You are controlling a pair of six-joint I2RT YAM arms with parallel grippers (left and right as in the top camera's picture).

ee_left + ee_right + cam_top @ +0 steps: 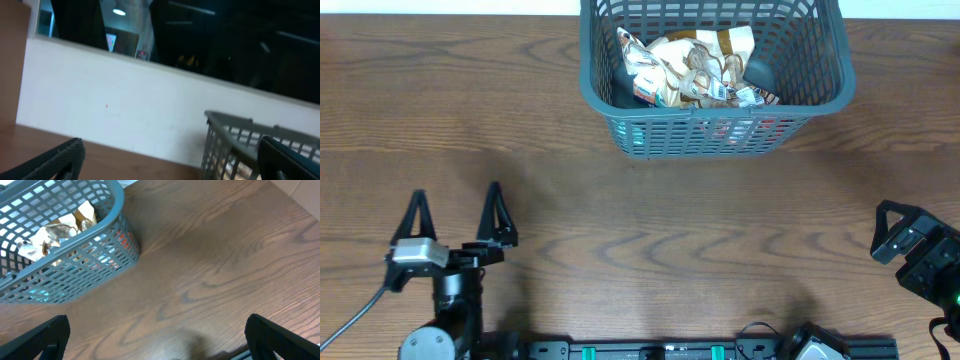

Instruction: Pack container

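The container (620, 105) is a large grey slotted basket at the far middle of the table. Several snack packets (690, 65) lie inside it. It also shows in the left wrist view (220, 135) and in the right wrist view (107, 227), where packets (55, 235) show through its wall. My left gripper (456, 205) is open and empty at the near left, far from the basket; in its own view (170, 160) nothing lies between the fingers. My right gripper (910, 240) is at the near right edge, and in its own view (157, 335) it is open and empty above bare wood.
The wooden table (650, 240) lies between the grippers and the basket. A white wall (125, 100) stands behind the table's far edge. A black rail (700, 350) runs along the near edge.
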